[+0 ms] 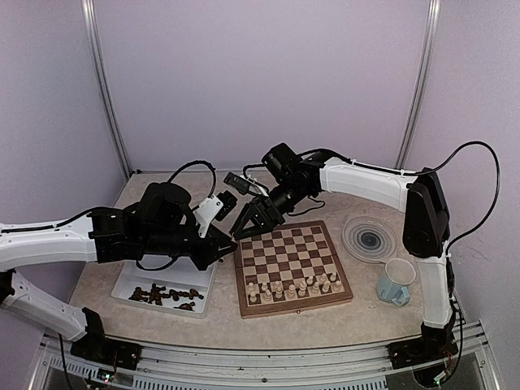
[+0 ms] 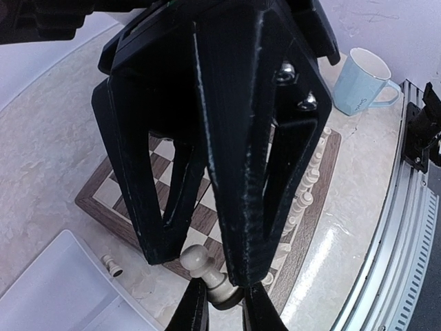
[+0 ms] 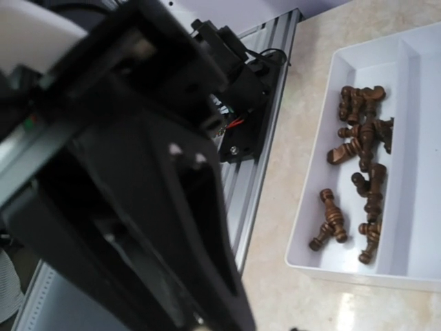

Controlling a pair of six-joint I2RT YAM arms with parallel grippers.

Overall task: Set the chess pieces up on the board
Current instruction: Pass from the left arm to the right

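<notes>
My left gripper (image 2: 225, 312) clamps a cream pawn (image 2: 207, 270) tight at the board's (image 1: 292, 264) ten o'clock corner; my right gripper (image 1: 258, 218) hangs close by at eleven, jaws parted.

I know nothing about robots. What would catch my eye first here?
A chessboard sits in the middle, with cream pieces lined up along its near edge. The left gripper pinches a cream pawn by the board's left edge. Dark pieces lie jumbled in a white tray further left.
</notes>
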